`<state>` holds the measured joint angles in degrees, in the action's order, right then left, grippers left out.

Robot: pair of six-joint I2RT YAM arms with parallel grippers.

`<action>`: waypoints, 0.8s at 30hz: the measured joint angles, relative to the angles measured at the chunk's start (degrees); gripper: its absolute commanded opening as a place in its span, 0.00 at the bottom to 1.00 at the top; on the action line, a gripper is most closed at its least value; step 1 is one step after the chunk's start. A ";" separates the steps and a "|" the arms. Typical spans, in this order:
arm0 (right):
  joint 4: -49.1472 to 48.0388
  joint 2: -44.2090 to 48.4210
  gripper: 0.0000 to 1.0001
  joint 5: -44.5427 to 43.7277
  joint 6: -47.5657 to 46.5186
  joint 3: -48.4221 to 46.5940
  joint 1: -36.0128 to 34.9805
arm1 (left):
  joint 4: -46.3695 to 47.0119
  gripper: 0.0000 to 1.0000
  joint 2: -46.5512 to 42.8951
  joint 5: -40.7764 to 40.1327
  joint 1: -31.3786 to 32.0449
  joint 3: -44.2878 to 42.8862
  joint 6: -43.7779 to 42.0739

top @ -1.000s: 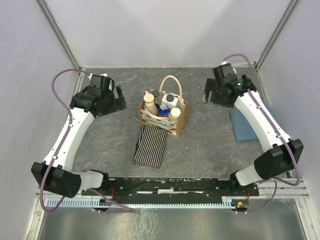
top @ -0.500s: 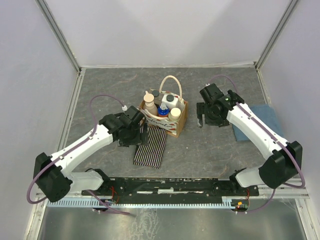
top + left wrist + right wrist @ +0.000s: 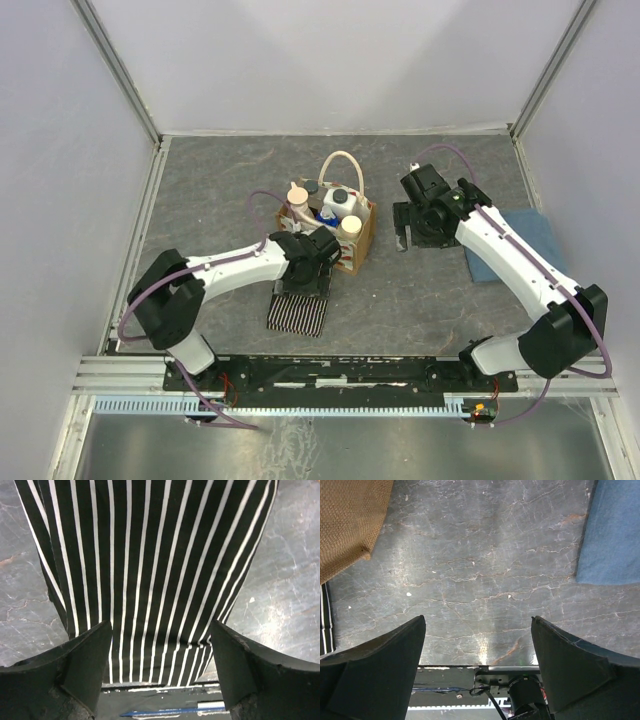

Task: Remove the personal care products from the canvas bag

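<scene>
Bottles (image 3: 343, 203) fill the canvas bag (image 3: 366, 235). Both grippers are spread wide and empty: left gripper (image 3: 161, 632) above striped cloth (image 3: 150, 555), right gripper (image 3: 478, 625) right of the bag.

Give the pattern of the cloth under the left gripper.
Cloth: black-and-white stripes; clearest in left wrist view.

- The left arm (image 3: 230, 268) is held low, with its elbow folded at 8 o'clock in the overhead view and its forearm run toward 3 o'clock, ending near the centre.
- The left gripper (image 3: 160, 632) is pointed downward, its fingers (image 3: 90, 665) spread wide, with nothing held between them.
- The right arm (image 3: 510, 250) is stretched from 5 o'clock toward 1 o'clock.
- The right gripper (image 3: 478, 625) is likewise turned downward, fingers parted wide, nothing gripped.
</scene>
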<state>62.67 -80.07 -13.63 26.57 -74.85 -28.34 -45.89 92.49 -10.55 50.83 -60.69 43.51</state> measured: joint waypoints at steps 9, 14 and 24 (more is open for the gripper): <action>0.20 1.16 0.95 -1.57 -1.51 0.00 0.00 | 2.47 1.00 5.53 -2.60 -0.13 -0.02 2.27; 0.39 2.27 0.96 -2.23 -2.19 0.00 0.00 | 4.66 1.00 4.55 -0.74 -2.32 1.97 3.63; 0.87 3.69 0.96 -3.69 -2.99 0.00 0.00 | 9.18 1.00 -8.20 0.81 -21.38 14.47 5.97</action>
<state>63.55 -76.38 -17.32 23.57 -74.85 -28.34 -36.71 84.29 -9.74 29.45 -46.22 49.47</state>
